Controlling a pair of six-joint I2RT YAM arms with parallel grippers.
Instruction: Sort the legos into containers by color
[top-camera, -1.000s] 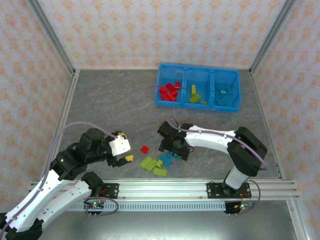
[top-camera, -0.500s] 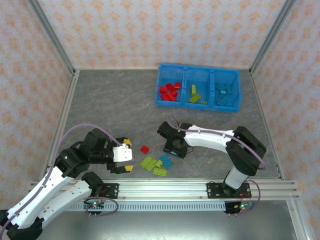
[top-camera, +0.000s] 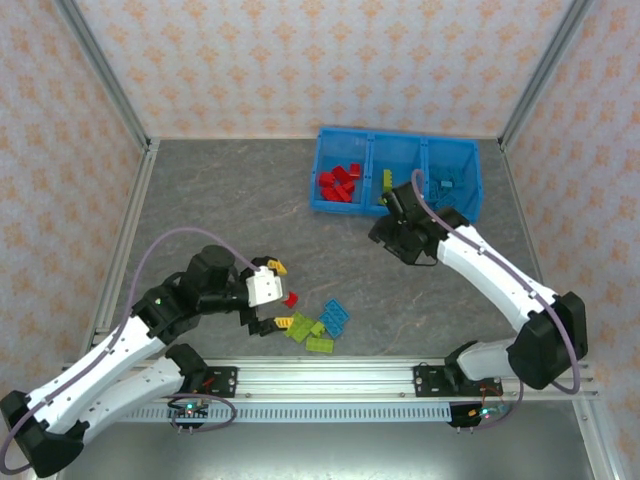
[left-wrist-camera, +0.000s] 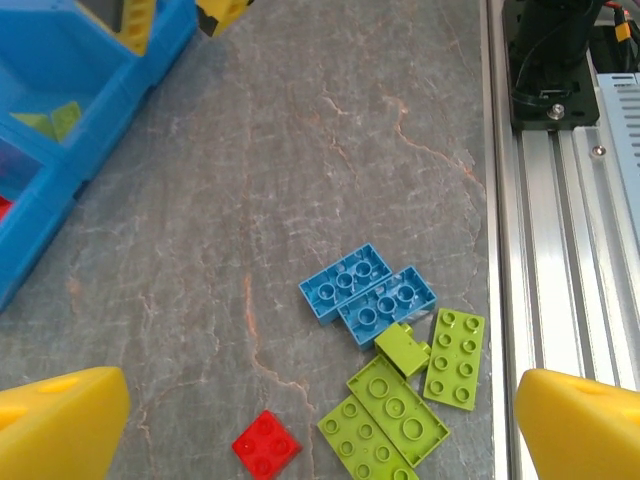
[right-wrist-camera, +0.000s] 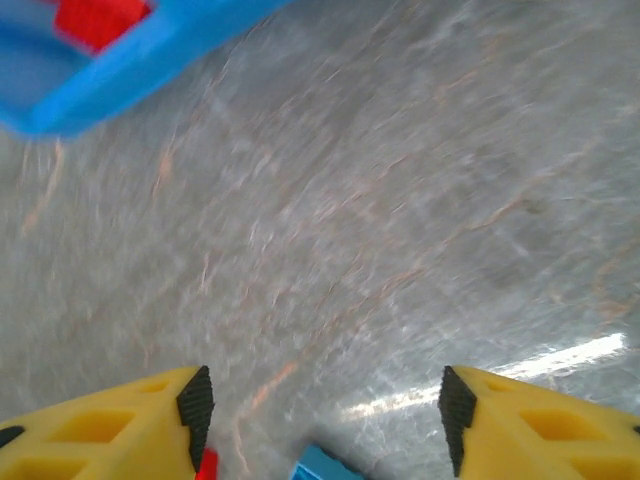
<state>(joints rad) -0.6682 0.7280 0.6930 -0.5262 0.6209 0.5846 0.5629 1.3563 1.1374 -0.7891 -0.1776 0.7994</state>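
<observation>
The blue three-compartment bin (top-camera: 346, 206) stands at the back right with red, green and blue bricks sorted inside. On the floor lie a red brick (top-camera: 290, 298) (left-wrist-camera: 266, 445), two blue bricks (top-camera: 336, 317) (left-wrist-camera: 366, 294) and several lime green bricks (top-camera: 305, 330) (left-wrist-camera: 397, 395). My left gripper (top-camera: 281, 294) (left-wrist-camera: 320, 425) hangs wide open over them, the red brick between its fingers. In front of the bin my right gripper (top-camera: 400, 232) (right-wrist-camera: 325, 420) is raised. A blue brick's corner (right-wrist-camera: 322, 466) shows far below its empty jaws. The bin (right-wrist-camera: 130, 60) lies ahead of it.
An aluminium rail (top-camera: 330, 375) (left-wrist-camera: 560, 200) runs along the near edge, close to the green bricks. Patterned walls and metal posts enclose the grey floor (top-camera: 220, 210) on three sides.
The right arm rose from the blue bricks and swung up to the bin's front. The left gripper moved right toward the red brick and opened wider.
</observation>
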